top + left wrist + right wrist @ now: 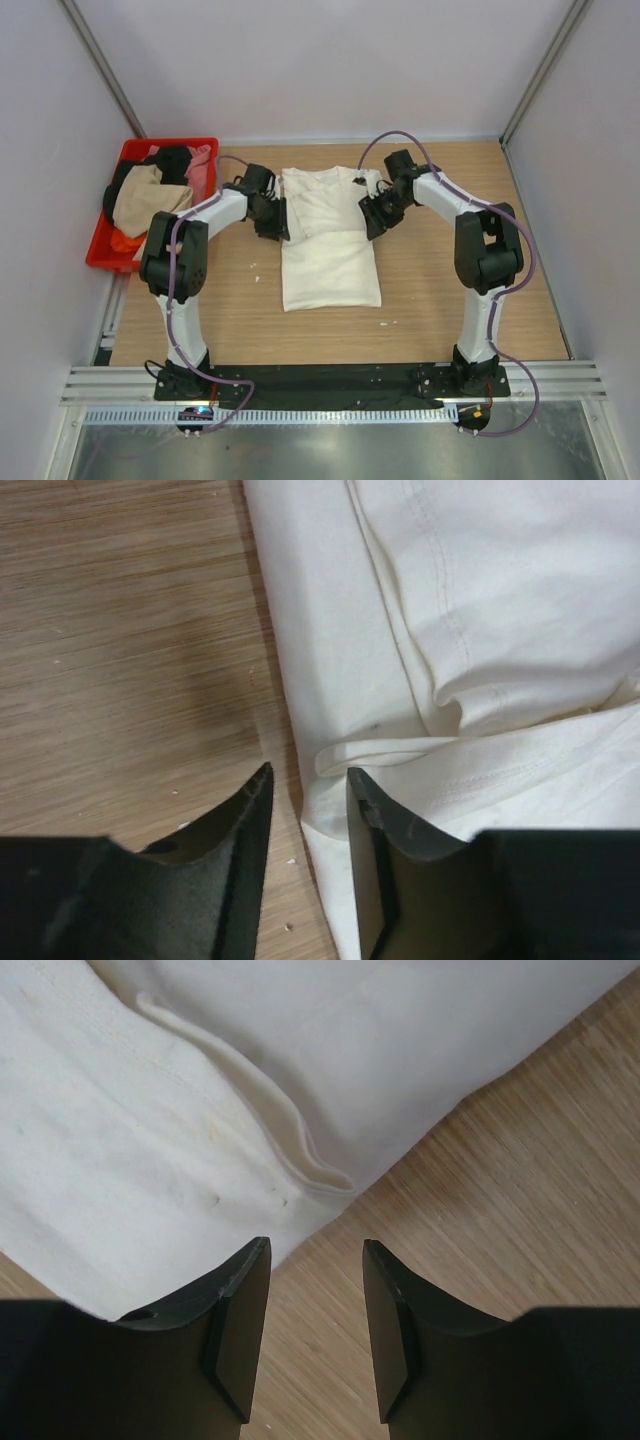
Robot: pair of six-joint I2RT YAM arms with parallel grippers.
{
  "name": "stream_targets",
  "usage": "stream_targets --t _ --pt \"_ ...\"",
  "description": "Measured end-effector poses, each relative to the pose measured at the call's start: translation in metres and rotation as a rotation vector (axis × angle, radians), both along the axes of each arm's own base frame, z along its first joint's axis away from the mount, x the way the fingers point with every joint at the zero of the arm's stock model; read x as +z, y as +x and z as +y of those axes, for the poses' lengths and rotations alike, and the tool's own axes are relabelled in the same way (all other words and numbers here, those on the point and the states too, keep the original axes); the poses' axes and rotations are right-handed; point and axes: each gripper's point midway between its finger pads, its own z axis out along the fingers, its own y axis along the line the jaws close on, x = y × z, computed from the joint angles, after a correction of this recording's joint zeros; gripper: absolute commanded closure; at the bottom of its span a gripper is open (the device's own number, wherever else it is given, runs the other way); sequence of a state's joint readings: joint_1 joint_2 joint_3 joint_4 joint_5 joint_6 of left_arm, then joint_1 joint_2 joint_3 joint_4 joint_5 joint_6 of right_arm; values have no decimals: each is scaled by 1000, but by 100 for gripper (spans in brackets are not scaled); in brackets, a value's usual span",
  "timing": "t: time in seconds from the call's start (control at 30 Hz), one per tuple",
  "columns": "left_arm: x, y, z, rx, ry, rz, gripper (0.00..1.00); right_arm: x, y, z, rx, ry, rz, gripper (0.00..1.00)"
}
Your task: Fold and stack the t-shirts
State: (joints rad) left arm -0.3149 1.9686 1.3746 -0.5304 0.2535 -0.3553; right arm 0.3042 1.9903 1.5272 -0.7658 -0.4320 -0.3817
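Note:
A large cream t-shirt (pixel 330 235) lies flat mid-table, folded narrow, with its upper half doubled over at the sleeves. My left gripper (pixel 272 225) is open at the shirt's left edge. In the left wrist view the gripper (pixel 309 772) straddles that edge of the shirt (pixel 500 600), and a folded hem loop lies just ahead. My right gripper (pixel 375 222) is open at the shirt's right edge. In the right wrist view it (pixel 316 1244) hangs over bare wood, its left finger over the cloth (pixel 150 1110). Neither gripper holds anything.
A red crate (pixel 170 142) at the far left holds a tan shirt (pixel 145 200), a black one (pixel 172 160), a pink one (pixel 200 160) and an orange one (pixel 122 242). Grey walls enclose the wooden table (pixel 450 300) on three sides.

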Motion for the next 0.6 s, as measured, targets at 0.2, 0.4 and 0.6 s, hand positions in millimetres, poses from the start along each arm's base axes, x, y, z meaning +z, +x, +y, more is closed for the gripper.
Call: stream_targets --t 0.2,0.4,0.6 --pt "-1 4 -2 -4 -1 -4 94 -7 1 2 16 13 34 54" --pt "-2 5 -2 7 -5 1 100 -10 10 6 23 23 29 68" --pt "-4 8 -5 42 -20 8 100 -17 12 4 8 21 41 98"
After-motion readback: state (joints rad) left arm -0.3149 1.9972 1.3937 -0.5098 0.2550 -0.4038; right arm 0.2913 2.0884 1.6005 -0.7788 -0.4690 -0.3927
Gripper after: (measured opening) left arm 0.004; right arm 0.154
